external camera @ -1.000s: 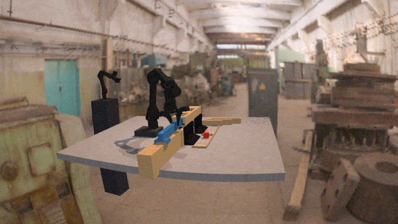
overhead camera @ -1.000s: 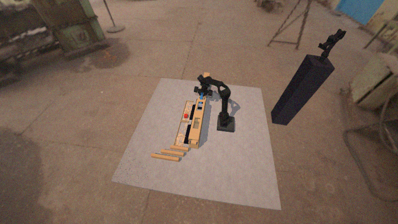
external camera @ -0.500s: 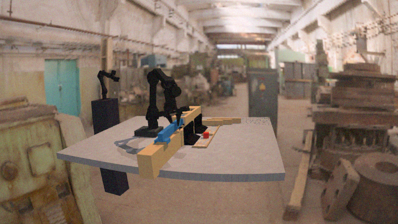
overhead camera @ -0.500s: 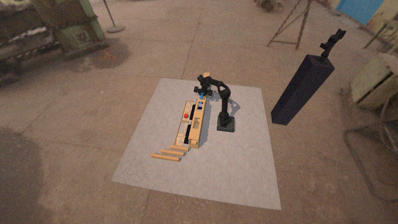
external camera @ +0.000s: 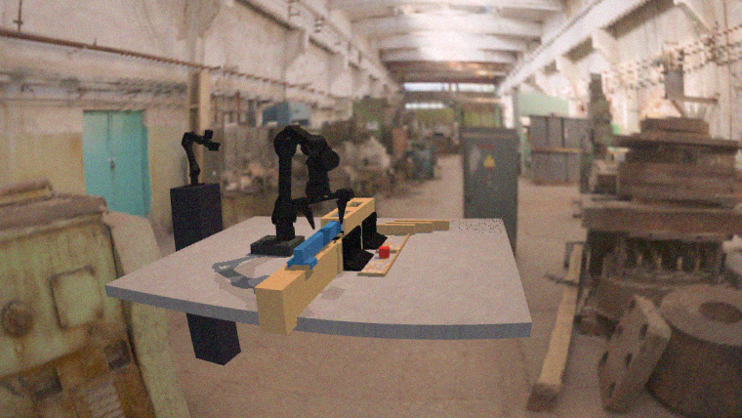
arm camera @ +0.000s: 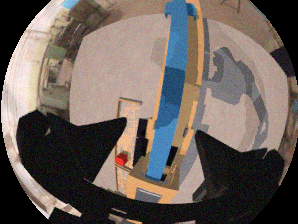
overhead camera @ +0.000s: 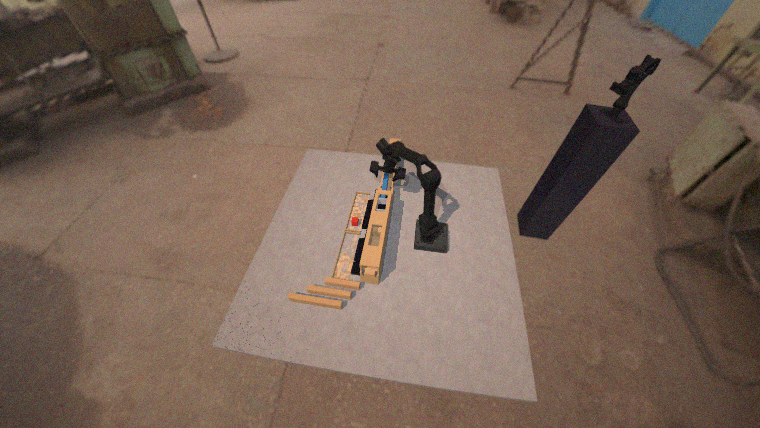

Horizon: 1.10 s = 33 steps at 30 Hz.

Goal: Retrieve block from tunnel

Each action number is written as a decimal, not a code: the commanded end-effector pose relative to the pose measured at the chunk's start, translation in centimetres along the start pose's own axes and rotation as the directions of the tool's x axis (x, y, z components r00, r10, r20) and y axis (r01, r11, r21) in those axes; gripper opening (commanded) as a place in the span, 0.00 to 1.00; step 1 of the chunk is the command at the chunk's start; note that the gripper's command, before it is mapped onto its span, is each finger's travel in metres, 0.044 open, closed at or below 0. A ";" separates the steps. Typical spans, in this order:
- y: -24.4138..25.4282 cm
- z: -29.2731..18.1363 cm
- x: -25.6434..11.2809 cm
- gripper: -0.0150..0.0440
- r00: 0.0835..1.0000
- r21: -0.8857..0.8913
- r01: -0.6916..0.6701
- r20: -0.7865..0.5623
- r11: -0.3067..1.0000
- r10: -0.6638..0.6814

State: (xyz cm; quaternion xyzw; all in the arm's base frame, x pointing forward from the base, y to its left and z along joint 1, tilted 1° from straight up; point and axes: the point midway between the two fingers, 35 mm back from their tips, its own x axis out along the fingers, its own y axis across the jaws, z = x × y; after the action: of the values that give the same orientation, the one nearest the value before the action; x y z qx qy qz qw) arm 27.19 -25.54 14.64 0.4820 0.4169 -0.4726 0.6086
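The tan covered tunnel (overhead camera: pixel 378 216) (external camera: pixel 360 223) (arm camera: pixel 145 182) stands lengthwise on the table. The long blue sliding piece with its handle (overhead camera: pixel 385 181) (external camera: pixel 311 249) (arm camera: pixel 172 90) sticks out of the tunnel's far end in the top view. A small red block (overhead camera: pixel 355 221) (external camera: pixel 384 252) (arm camera: pixel 121 159) is outside the tunnel, in the shallow tray (external camera: pixel 396 254) (arm camera: pixel 118 110) beside it. My gripper (overhead camera: pixel 387 172) (external camera: pixel 327 225) (arm camera: pixel 161 127) is open, with one finger on each side of the blue piece near the tunnel mouth. It holds nothing. How much of the cage is inside the tunnel is hidden.
Black ramps (overhead camera: pixel 366 214) (external camera: pixel 357 257) lie between tunnel and tray. A tan support beam (external camera: pixel 272 290) runs under the blue piece past the table edge. Several loose tan rods (overhead camera: pixel 321 300) (external camera: pixel 415 227) lie beyond the tunnel's other end. A second arm stands on a dark pillar (overhead camera: pixel 579 170).
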 end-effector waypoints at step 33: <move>-0.8 -5.2 2.5 1.00 1.000 0.008 0.000 0.007 1.000 0.000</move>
State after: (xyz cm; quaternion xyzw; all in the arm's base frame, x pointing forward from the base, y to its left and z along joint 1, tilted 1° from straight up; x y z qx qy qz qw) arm 26.75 -20.94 11.75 0.4824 0.4123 -0.4735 0.6108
